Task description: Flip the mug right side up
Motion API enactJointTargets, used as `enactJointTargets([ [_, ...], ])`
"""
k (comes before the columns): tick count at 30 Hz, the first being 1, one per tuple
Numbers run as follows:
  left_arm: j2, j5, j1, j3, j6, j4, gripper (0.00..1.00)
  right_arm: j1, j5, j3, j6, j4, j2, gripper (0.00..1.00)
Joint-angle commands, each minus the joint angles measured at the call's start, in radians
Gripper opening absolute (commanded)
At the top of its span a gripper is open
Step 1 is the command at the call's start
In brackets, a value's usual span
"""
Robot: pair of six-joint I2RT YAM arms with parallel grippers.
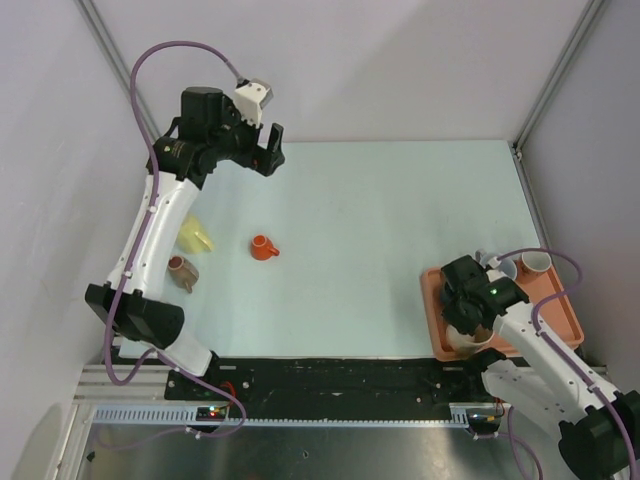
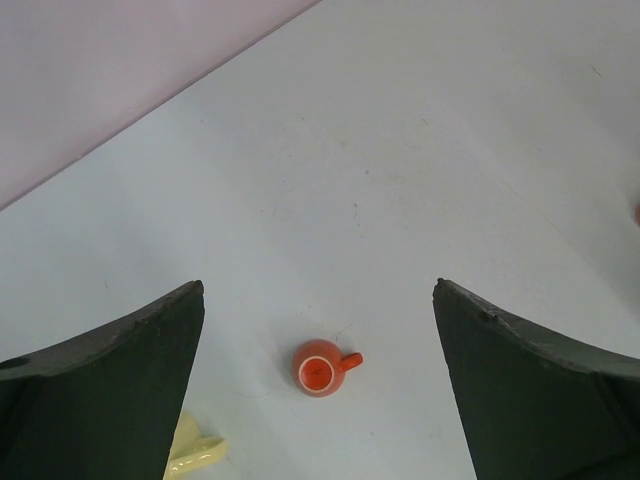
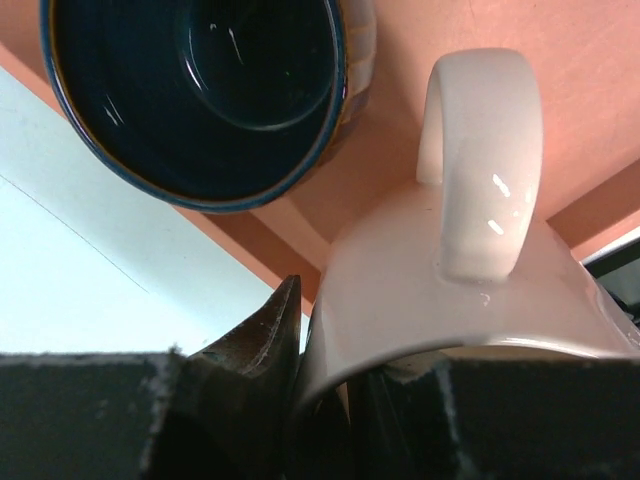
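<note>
Right gripper clamps one white mug, mouth facing wrist, one orange mug left-centre, left gripper wide

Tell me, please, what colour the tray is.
The tray is salmon orange; the right wrist view shows it best.

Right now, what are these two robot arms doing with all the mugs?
The right gripper is closed on the rim of a white mug that lies tipped over on the orange tray, beside a dark blue mug. The left gripper is open and empty, raised high over the far side of the table. Down on the table are a small orange mug, a yellow mug and a brown mug, none being touched.
</note>
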Motion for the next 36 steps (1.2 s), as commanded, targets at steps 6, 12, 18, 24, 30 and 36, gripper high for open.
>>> enactJointTargets([
  [6, -0.054, 0.013, 0.008, -0.005, 0.027, 0.025, 1.00, -0.022, 0.027, -0.025, 0.048, 0.210, 0.035, 0.00],
  [12, -0.060, 0.008, 0.012, -0.016, 0.030, 0.025, 1.00, 0.006, 0.028, -0.025, 0.070, 0.220, 0.062, 0.00],
  [18, -0.063, 0.011, 0.018, -0.021, 0.029, 0.025, 1.00, 0.013, 0.066, -0.028, 0.056, 0.120, 0.034, 0.15],
  [24, -0.057, 0.029, 0.017, -0.032, 0.039, 0.026, 1.00, 0.015, 0.031, -0.018, 0.040, 0.117, 0.000, 0.57],
  [30, -0.057, 0.072, 0.019, -0.122, 0.169, 0.023, 1.00, 0.053, 0.047, 0.078, 0.019, 0.025, -0.022, 0.73],
  [36, -0.049, 0.147, 0.012, -0.386, 0.651, 0.006, 0.96, 0.086, 0.017, 0.265, -0.142, -0.063, -0.022, 0.98],
])
